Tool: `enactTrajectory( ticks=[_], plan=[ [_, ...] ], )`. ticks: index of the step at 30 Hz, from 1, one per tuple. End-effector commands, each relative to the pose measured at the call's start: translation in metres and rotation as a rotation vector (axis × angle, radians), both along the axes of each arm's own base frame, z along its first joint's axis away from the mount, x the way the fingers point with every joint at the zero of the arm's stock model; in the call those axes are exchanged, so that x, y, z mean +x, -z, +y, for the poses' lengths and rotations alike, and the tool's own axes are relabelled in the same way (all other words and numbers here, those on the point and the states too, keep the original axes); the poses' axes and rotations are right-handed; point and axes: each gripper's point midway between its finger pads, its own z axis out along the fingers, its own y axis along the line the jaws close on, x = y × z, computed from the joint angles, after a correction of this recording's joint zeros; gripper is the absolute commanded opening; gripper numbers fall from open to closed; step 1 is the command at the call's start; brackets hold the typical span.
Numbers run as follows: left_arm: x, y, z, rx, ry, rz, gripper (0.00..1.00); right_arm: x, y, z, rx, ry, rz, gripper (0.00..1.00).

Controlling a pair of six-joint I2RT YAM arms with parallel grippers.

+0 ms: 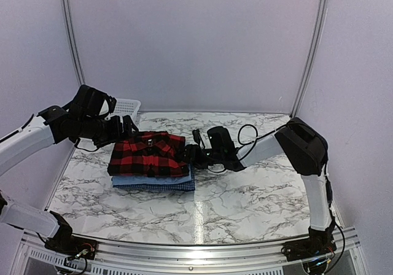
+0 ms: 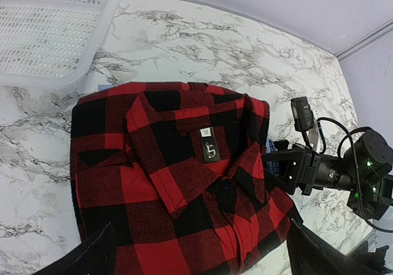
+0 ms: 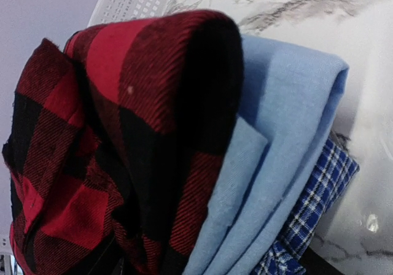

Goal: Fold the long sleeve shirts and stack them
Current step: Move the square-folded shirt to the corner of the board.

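Three shirts sit in one folded stack, centre-left on the marble table (image 1: 245,195). Plaid shirt (image 1: 147,155) on top, collar and neck label up. Light blue shirt (image 3: 288,134) under it, blue checked shirt (image 3: 307,220) at the bottom, touching the table. The layers are in contact and the edges roughly line up; the checked one sticks out a bit at the near right corner.

Left gripper (image 1: 126,126) hovers over the far left end of the stack. Its fingers are spread wide with nothing between them, and the plaid is below them, not pinched. Right gripper (image 1: 187,155) is low at the right edge of the stack, right up against the folds. Its wrist view is filled with cloth, so I can't tell if the partly open fingers are holding anything.

White basket (image 2: 101,38) sits at the far left corner, just beyond the stack; what shows of it looks empty.

Progress: folding and stacking look basically done. What's left is probably a small tidy of the edges and pulling both arms away.
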Motion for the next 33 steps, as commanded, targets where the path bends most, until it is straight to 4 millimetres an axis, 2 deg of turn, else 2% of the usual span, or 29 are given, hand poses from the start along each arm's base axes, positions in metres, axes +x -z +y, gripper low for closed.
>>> enactTrajectory(
  ticks=[1,5,10,18,28,33],
  plan=[
    [0.002,-0.021,0.000,-0.015,0.004,-0.063,0.99,0.006,0.012,0.018,-0.065,-0.091,-0.025,0.63],
    [0.003,-0.021,0.000,-0.011,0.002,-0.062,0.99,0.006,0.015,0.041,-0.134,-0.177,-0.072,0.62],
    [0.005,-0.024,0.000,-0.007,-0.002,-0.071,0.99,-0.010,0.021,0.073,-0.193,-0.255,-0.095,0.61],
    [0.005,-0.032,0.002,-0.011,-0.003,-0.093,0.99,-0.055,0.009,0.121,-0.146,-0.263,-0.082,0.62],
    [0.006,-0.043,0.003,-0.008,-0.005,-0.107,0.99,-0.056,0.006,0.176,-0.055,-0.309,-0.085,0.62],
    [0.004,-0.050,0.006,-0.003,-0.007,-0.113,0.99,-0.072,-0.003,0.204,-0.001,-0.328,-0.093,0.62]
  ],
)
